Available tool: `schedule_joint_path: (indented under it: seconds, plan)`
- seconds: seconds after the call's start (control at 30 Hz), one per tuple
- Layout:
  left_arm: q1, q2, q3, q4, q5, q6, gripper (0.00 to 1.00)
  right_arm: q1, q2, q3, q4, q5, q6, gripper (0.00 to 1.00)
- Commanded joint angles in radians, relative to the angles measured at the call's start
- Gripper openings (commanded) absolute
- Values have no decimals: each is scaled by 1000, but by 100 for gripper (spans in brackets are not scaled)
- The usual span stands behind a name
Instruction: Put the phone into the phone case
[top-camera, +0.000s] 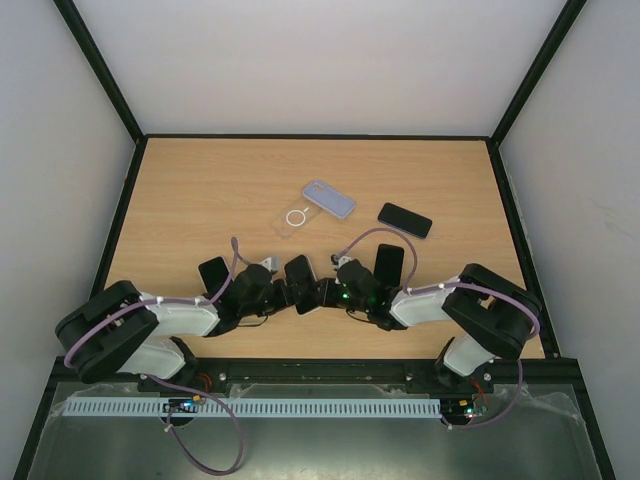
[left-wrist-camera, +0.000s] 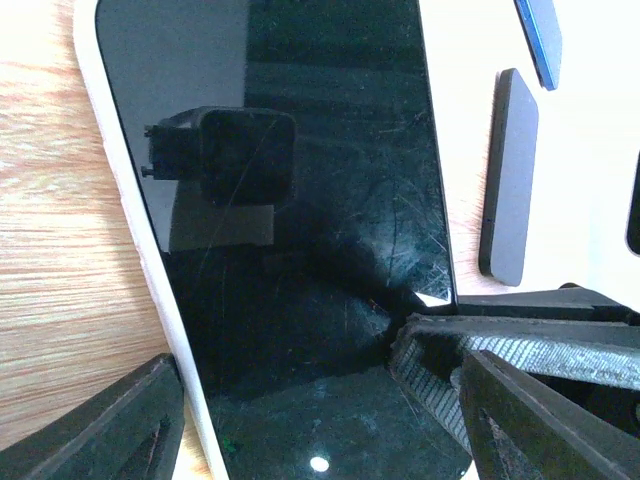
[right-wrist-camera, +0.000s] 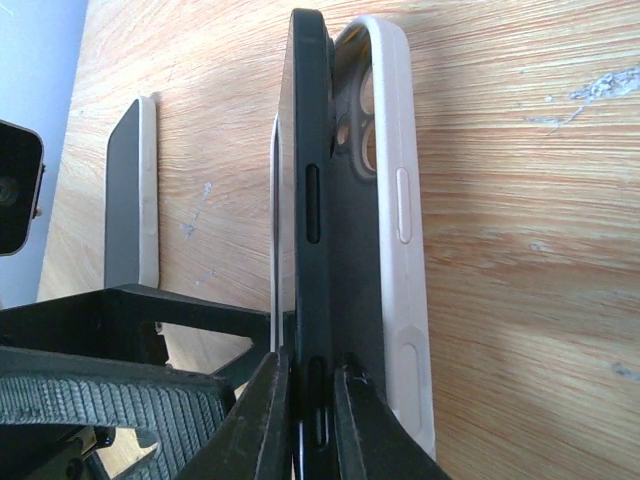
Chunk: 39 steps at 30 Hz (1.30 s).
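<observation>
Right tool (right-wrist-camera: 310, 388) pinches the phone (right-wrist-camera: 310, 120) (edge-on); left tool (left-wrist-camera: 290, 375) spread

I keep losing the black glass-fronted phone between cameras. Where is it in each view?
Top external: black glass-fronted phone just below centre.
Left wrist: the phone fills most of the frame, screen towards the camera.
Right wrist: the phone edge-on at centre, its near end in the jaws of the right gripper.
Shared landmark: wood-grain tabletop, in all three.
</observation>
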Motion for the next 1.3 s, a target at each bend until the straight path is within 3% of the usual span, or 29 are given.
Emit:
schedule_joint_path:
  seconds: [0.0,0.23,0.4,0.7,0.87,1.27]
  plan:
    - [-18,-9,11,-16,41,7,76,32,53,2,-143,9,-35,9]
    - [-22,-17,11,-32,33,11,72,61,40,33,-157,10,-23,15]
    - [-22,-46,13,-68,10,21,71,63,-47,77,-306,97,-71,27]
    - [-24,-77,13,-94,9,25,70,85,-73,155,-487,168,-124,36]
    - [-34,-85,12,-106,3,24,70,96,-99,172,-534,187,-130,38]
    - [-69,-95,10,-127,-32,12,70,101,-149,206,-651,215,-187,55]
